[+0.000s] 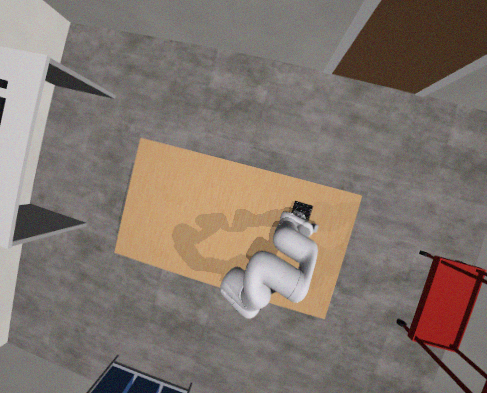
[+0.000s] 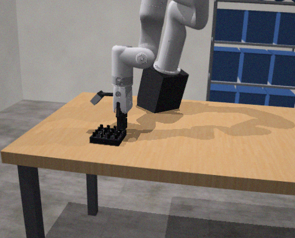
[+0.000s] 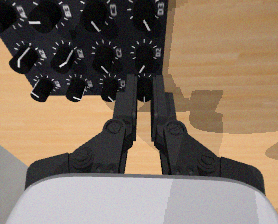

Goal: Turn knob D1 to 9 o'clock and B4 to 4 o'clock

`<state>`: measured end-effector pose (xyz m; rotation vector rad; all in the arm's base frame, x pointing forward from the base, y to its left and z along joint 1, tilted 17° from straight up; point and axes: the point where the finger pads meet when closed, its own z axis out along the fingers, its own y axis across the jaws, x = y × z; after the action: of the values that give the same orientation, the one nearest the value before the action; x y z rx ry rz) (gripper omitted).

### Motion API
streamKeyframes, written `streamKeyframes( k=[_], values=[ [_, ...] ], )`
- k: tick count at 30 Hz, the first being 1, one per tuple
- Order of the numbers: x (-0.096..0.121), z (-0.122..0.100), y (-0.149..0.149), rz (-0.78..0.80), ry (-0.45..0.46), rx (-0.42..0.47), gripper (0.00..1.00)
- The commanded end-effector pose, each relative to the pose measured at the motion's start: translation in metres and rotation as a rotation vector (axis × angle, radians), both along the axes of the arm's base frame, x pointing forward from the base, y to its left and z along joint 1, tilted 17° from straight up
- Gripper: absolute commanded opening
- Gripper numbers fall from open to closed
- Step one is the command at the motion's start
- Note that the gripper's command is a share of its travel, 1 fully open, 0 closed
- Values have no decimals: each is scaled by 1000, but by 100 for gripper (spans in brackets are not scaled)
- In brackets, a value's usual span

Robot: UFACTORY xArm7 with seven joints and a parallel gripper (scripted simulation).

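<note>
The knob box (image 3: 85, 45) stands on the desk (image 2: 200, 153), near the edge farthest from the robot's base. The gripper (image 3: 144, 92) is at the box's nearest corner, its fingers narrowly spaced and closed on the corner knob (image 3: 144, 90). Beyond it lie the other knob rows.

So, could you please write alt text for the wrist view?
Two black fingers of the gripper are closed on a corner knob of a black knob box on a wooden table. Other knobs with white lines fill the upper left.
</note>
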<state>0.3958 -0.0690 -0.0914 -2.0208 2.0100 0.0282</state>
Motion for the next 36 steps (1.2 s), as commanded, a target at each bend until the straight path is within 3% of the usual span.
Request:
streamKeyframes(
  k=[1,11,12,36],
  values=[
    [1,1,-1,0,-3,-2,8],
    [1,1,-1,0,-3,-2,8],
    [1,1,-1,0,-3,-2,19],
    [1,1,-1,0,-3,-2,19]
  ],
)
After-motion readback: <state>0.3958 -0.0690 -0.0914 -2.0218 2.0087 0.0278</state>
